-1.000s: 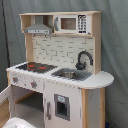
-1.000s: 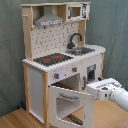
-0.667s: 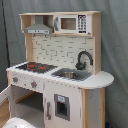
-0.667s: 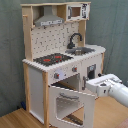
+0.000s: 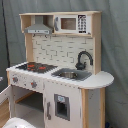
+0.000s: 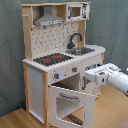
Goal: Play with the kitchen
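— Against the grey curtain (image 6: 112, 25), what stands there?

— The kitchen (image 5: 60, 75), a tall toy one of light wood and white panels, seen in both exterior views. It stands on a wooden floor (image 6: 15, 117) in the second exterior view.

— And the arm?

— The arm (image 6: 117, 80) comes in from the second exterior view's right, white and thick, level with the lower cabinets. Its front end is near the kitchen's front, just above the oven door. The first exterior view shows only a pale shape at its bottom left corner.

— The oven door?

— The oven door (image 6: 72, 102) is swung open toward the camera in the second exterior view, upright, with a clear window in a white frame.

— Higher up?

— A grey hood (image 5: 38, 30) and a microwave (image 5: 70, 23) sit under the top shelf. Below them is a tiled back wall.

— On the counter?

— A black stovetop (image 5: 35, 66) with red rings, then a sink (image 5: 71, 74) beside it, with a black faucet (image 5: 83, 59) curving over the sink.

— The gripper?

— The gripper (image 6: 93, 76) is partly visible; whether it is wide or narrow I cannot tell.
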